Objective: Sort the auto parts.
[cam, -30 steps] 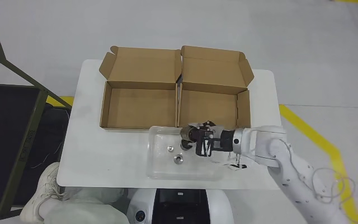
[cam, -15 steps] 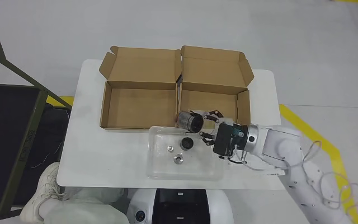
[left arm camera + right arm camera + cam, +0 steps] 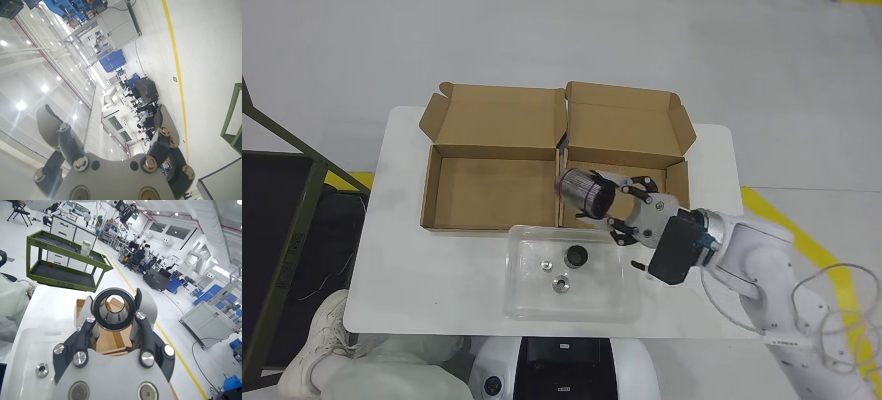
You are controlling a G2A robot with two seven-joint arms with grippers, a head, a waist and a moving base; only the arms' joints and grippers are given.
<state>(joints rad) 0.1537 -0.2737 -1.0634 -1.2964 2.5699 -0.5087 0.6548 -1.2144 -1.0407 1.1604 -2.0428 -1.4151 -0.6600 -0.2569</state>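
- Lifting clear! The right gripper (image 3: pixel 610 198) was down in the clear tray (image 3: pixel 517 300) a second ago; it has since swung up and away and now hangs over the near corner of the right-hand cardboard box (image 3: pixel 678 190), close to the wall shared with the left-hand box (image 3: pixel 490 195).
- Its fingers are pinching a steel sleeve (image 3: pixel 587 193) with a dark rim, which is held level in mid-air with its bore open toward the wrist camera.
- My read: the pick is done and the drop into that box comes next.
- Three parts wait in the tray: a dark ring (image 3: pixel 576 256), a small silver piece (image 3: pixel 545 265) and a silver disc (image 3: pixel 560 284).
- The left gripper (image 3: pixel 103 113) is spread wide, holding nothing and aimed out at the hall.
- Everything sits on a white table (image 3: pixel 402 200), on a pale floor with yellow lines; a green cart (image 3: pixel 66 262) stands just beyond.
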